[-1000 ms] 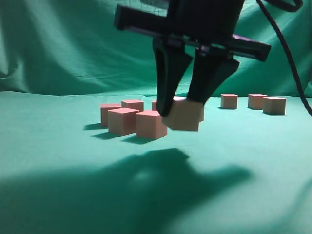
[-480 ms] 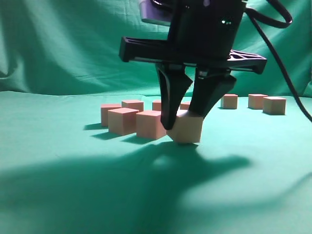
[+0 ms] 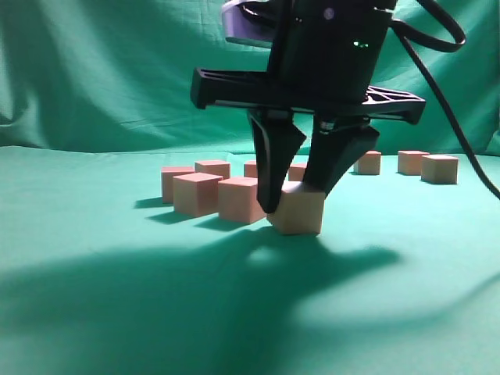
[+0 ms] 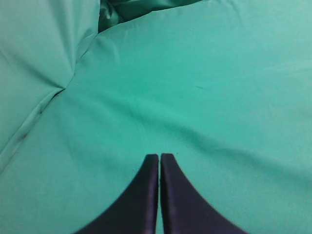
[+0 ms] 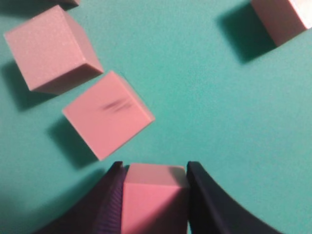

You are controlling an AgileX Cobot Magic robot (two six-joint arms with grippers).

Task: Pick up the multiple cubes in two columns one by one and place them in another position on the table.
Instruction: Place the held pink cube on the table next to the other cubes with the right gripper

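My right gripper is shut on one pinkish-red cube, whose base is down at the table, just right of a cluster of several cubes. In the right wrist view this cube fills the gap between the fingers of the right gripper, with two loose cubes ahead on the left and another at the top right. Three more cubes stand in a row at the far right. My left gripper is shut and holds nothing, hovering over bare table.
A wrinkled green backdrop hangs behind the table. A black cable trails from the right arm to the right edge. The arm casts a wide shadow over the front of the cloth.
The right gripper has come down with the cube, from hanging above the table to the cloth beside the cluster. The other cubes have not moved.
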